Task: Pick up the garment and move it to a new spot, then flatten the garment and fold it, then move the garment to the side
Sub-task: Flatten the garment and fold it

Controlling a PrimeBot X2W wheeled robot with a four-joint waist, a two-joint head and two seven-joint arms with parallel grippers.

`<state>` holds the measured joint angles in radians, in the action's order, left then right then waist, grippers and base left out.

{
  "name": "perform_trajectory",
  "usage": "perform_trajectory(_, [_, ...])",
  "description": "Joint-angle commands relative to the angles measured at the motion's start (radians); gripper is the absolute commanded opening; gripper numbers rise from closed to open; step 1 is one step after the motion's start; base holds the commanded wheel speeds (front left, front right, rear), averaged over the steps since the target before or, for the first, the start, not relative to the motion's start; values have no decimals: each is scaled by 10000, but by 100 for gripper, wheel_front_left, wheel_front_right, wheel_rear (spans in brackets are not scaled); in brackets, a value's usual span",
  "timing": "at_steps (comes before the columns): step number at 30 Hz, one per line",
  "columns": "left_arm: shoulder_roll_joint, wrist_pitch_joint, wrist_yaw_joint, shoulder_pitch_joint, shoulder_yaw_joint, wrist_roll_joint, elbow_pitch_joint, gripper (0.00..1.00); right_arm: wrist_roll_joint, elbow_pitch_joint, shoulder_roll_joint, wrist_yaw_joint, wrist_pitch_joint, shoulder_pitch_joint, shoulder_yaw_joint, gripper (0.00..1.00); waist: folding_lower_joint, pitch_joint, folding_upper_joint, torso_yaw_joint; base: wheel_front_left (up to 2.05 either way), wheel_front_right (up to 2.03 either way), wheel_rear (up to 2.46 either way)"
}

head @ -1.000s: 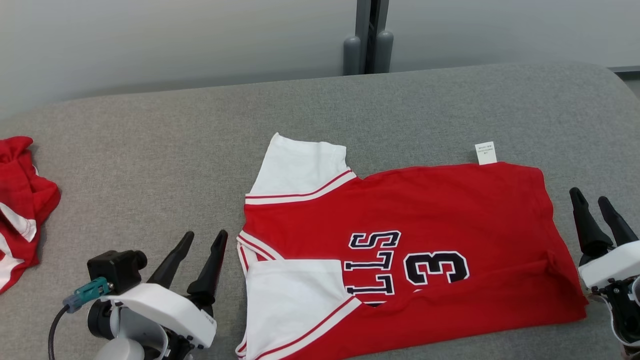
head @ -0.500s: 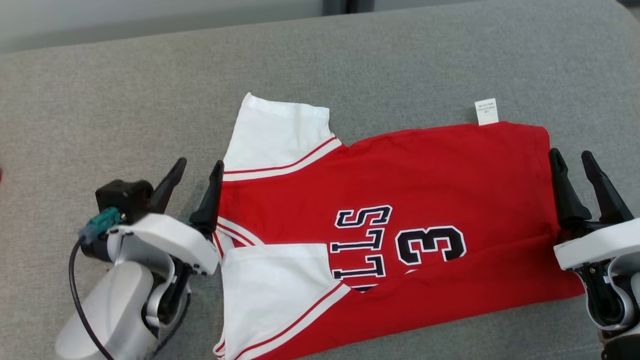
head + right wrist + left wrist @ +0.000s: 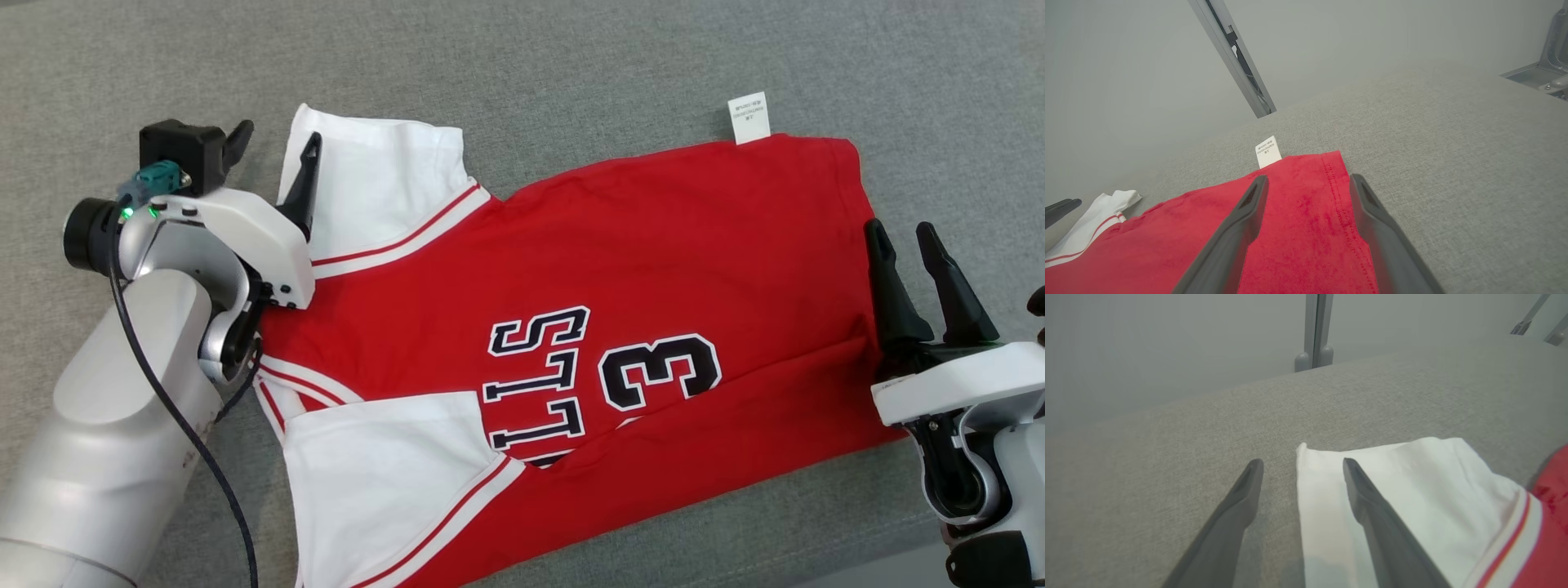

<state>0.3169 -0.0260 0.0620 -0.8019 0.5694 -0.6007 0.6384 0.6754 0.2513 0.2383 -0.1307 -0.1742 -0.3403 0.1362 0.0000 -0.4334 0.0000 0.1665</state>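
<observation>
Fingers of the left gripper (image 3: 277, 135) stand wide apart with nothing between them but the outer edge of a white sleeve (image 3: 1412, 477). In the left wrist view one finger (image 3: 1237, 506) sits over bare grey upholstery (image 3: 1167, 437) and the other (image 3: 1372, 506) over the sleeve cloth; whether either presses down I cannot tell. The pale forearm (image 3: 106, 425) runs from the lower left of the head view, with a dark cable (image 3: 188, 441) hanging along it.

The right gripper (image 3: 900, 227) is spread just as wide at the opposite end of the garment (image 3: 653, 245). In the right wrist view it (image 3: 1308, 177) straddles the stitched red hem (image 3: 1339, 196), one finger over red cloth and the other at the hem's outer side, above the grey surface. Nothing is held.

The garment is a red jersey with white sleeves and red-and-white trim. It lies spread on the grey upholstery, across the middle of the head view between the two grippers. Dark letters and a number 3 (image 3: 660, 371) show on it, and a fold of red cloth on the near side covers their lower part. The near sleeve (image 3: 384, 482) lies turned in over the body. A small white label (image 3: 749, 117) sticks out past the far edge, near the right gripper's end.

Beyond the upholstery stands a plain grey wall with a metal post (image 3: 1314, 335)
</observation>
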Motion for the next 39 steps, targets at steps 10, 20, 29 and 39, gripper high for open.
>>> perform_trajectory(10, [-14,418,-331,-1404,434,448,1691,100,120,152,-8,-1,-336,-250,146,100,0,-455,0,370,0,0,0])
perform_trajectory(20, [-310,-133,-888,-1754,471,206,2529,0,156,366,203,-1,-368,-519,216,100,0,-383,0,177,0,0,0])
perform_trajectory(29, [-470,-1104,-1123,-1499,402,22,1846,0,875,1197,938,-1,817,-1589,-97,100,0,-236,0,-575,0,0,0])
perform_trajectory(39, [-679,-1284,-1040,-1013,681,57,507,0,1606,3764,1826,-1,3032,-3397,-376,100,0,-177,0,-1590,0,0,0])
